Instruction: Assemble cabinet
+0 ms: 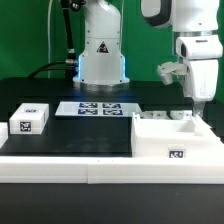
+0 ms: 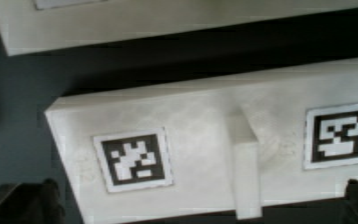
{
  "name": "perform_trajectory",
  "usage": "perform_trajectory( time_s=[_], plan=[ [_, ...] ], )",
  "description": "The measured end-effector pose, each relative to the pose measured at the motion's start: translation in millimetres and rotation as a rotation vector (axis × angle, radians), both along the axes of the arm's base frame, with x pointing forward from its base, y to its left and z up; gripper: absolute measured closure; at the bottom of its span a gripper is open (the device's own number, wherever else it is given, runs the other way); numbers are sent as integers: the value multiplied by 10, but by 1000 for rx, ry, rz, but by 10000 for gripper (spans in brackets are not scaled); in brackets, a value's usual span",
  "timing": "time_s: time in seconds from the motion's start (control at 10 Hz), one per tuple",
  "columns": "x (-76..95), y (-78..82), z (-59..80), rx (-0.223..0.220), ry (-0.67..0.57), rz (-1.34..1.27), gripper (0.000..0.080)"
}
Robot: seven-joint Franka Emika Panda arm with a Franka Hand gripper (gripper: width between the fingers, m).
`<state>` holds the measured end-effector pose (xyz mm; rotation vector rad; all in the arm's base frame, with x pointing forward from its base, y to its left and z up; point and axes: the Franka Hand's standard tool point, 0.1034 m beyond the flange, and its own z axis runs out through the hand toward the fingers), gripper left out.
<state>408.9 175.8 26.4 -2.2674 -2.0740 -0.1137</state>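
**Exterior view: pre-grasp hover over cabinet**

Place gripper [image 1: 197,98] just above the far end of cabinet [image 1: 165,140], at exterior view's right; cannot confirm contact. Read fingers [image 2: 19,205] in wrist view as spread wide, dark tips straddling a white tagged face and clamping nothing.

Judge step in hand as lining up for a grip on the box. To do it well:
- Centre on raised rib [image 2: 242,165] between the two marker tags [image 2: 133,160] before descending.
- Keep jaws square to the rib, correcting for the skew seen under the camera.
- Come down slowly.
- Close only with both pads level on the plastic.
- Expect smooth hard plastic to slip if pinched off-centre.

Cabinet look: large white plastic box, open-topped with inner partitions showing. Matte and faintly pebbled close up. Carries one square black-and-white tag on the near wall. Sits on black table [image 1: 80,135] just behind low white rail [image 1: 60,165], near marker board [image 1: 98,108], well apart from small white tagged block [image 1: 29,121] at exterior view's left.
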Motion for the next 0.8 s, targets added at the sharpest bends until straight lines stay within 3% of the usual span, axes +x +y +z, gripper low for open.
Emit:
perform_trajectory(
  time_s=[0.3, 0.4, 0.5, 0.7, 0.8],
  plan=[
    [-26, -26, -66, 3, 11, -8, 2],
    [-26, -29, -67, 3, 11, -9, 123],
    [-26, -30, -69, 3, 11, -9, 123],
    [-38, -43, -92, 2, 17, -12, 396],
    [-43, -52, -106, 2, 20, -15, 396]
  ],
)
